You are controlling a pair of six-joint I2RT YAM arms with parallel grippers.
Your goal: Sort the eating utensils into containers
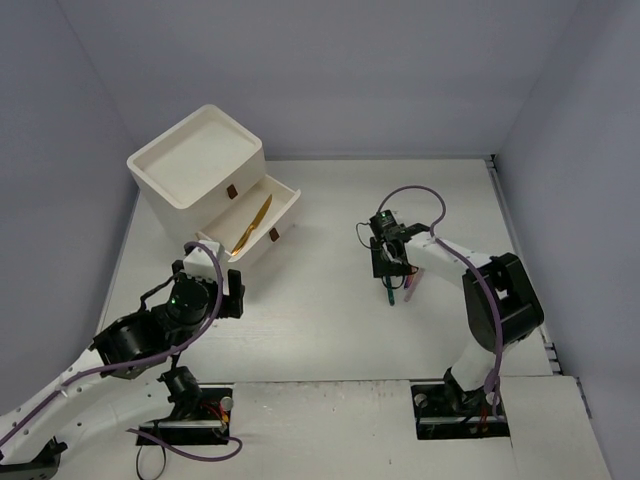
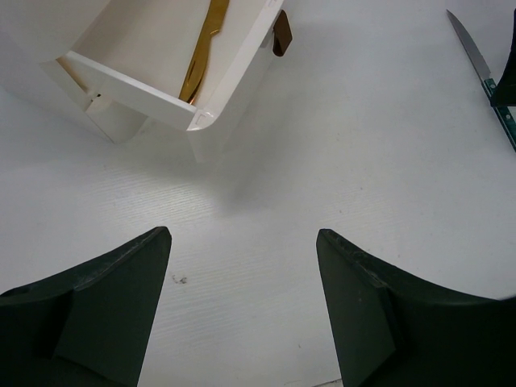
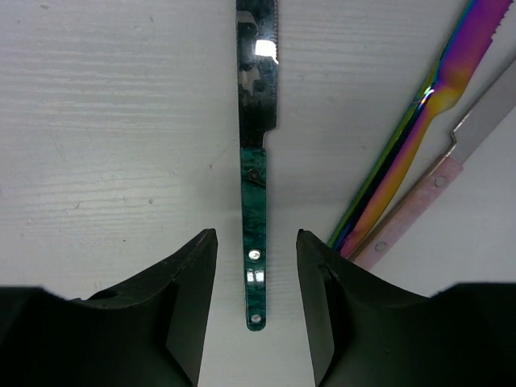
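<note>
Right gripper [image 3: 256, 242] fingers stand apart astride the teal-handled steel knife [image 3: 255, 189]; close squarely on the handle, clear of the rainbow-coloured knife [image 3: 442, 85]. Left gripper [image 2: 242, 242] fingers stand apart, empty.

Green-marbled knife [image 3: 256, 242] — rainbow-iridescent knife [image 3: 421, 119] — pink-handled knife [image 3: 411, 211].
</note>
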